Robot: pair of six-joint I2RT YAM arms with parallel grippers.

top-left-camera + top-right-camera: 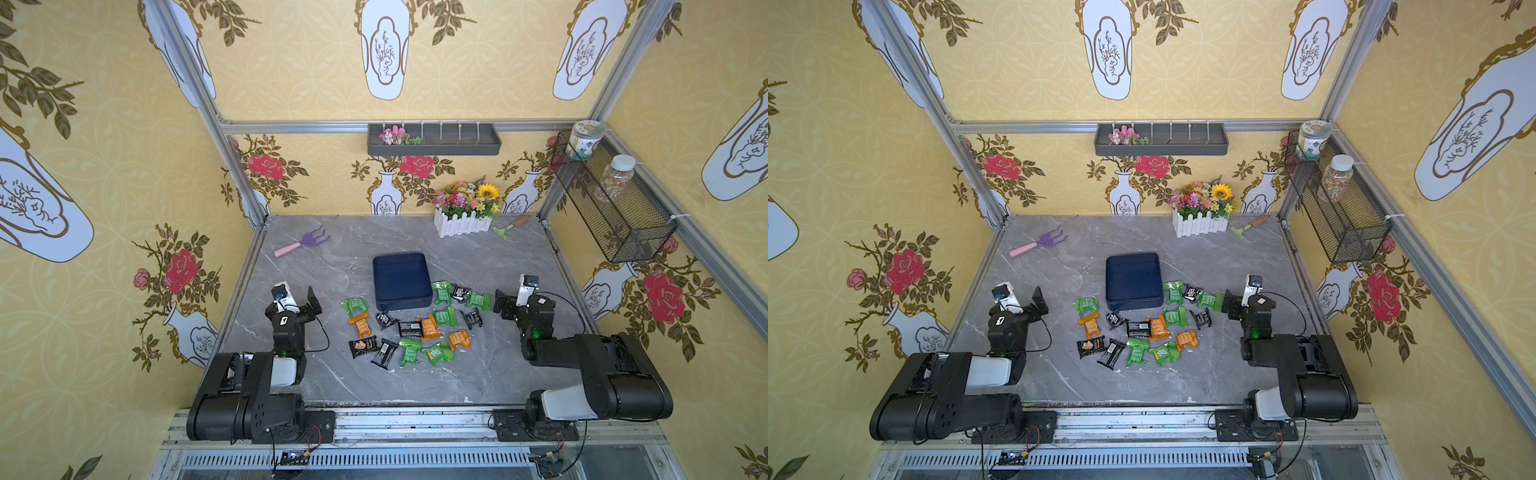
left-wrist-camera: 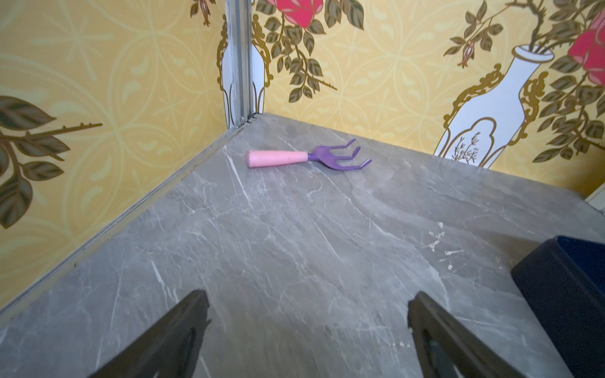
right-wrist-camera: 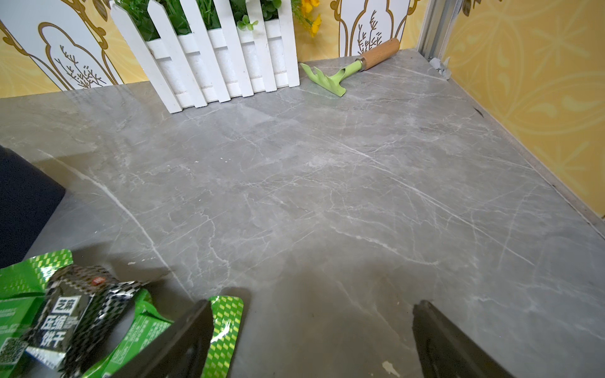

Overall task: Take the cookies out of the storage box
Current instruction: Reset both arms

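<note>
Cookies lie scattered on the grey marble table in both top views. They are small crinkly sealed packets in green, orange and black, each with a printed label and crimped ends, spread in a loose arc round the near and right sides of the storage box. The storage box is a shallow navy tray with rounded corners and low walls, standing flat near the middle of the table, and every packet in view is outside it. One green packet sits just beside its right wall and one black packet sits at its near left corner. The left gripper stands left of the packets and apart from them, while the right gripper is just beside the rightmost green packet; neither holds anything. A purple hand fork lies at the far left, and a white picket planter and a green rake stand by the back wall. From the left wrist, the jaws stand wide apart with only marble between them. One corner of the storage box is near one finger, and the purple hand fork lies far ahead by the corner of the walls. From the right wrist, the jaws are likewise wide and empty — one finger overlaps the edge of a shiny green packet. Beside it a black packet with white characters lies on top of other green ones, with the dark wall of the storage box just beyond them.
</note>
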